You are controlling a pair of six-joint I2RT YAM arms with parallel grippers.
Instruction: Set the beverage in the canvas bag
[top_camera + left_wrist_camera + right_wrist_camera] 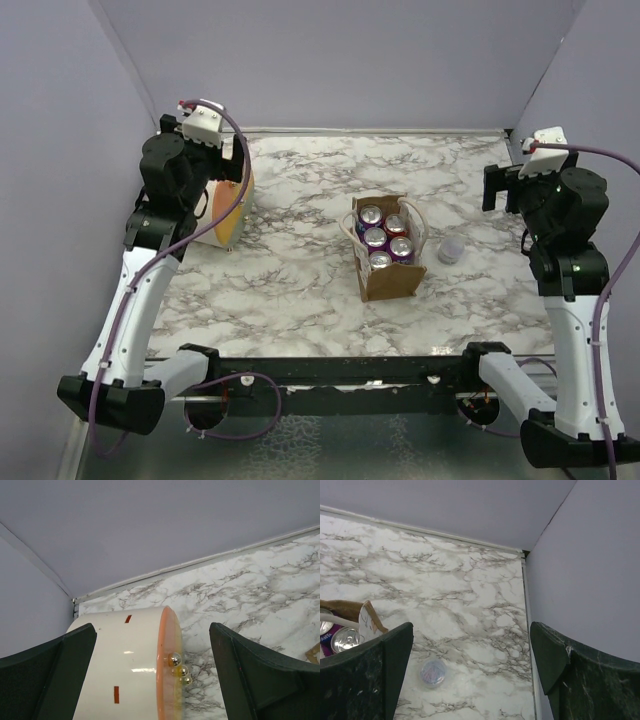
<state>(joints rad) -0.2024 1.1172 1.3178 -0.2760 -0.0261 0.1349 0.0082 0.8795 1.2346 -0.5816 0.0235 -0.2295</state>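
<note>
Right pincer (471,645): fingers spread wide, nothing between them. It hangs high at the table's (290,280) right side, looking down on the beverage (433,672).

Left pincer (152,640): also spread and empty, over the cylinder (125,655) at far left. Kept out of the way, I judge.

Beverage: pale, round, upright on the table just beside the bag's (388,282) right wall. Cannot tell whether they touch.

Bag: upright mid-table, mouth up, five cans (375,237) inside, little room left.

The right arm is nearest, so it is likely the one to fetch. Beverage not yet gripped.
</note>
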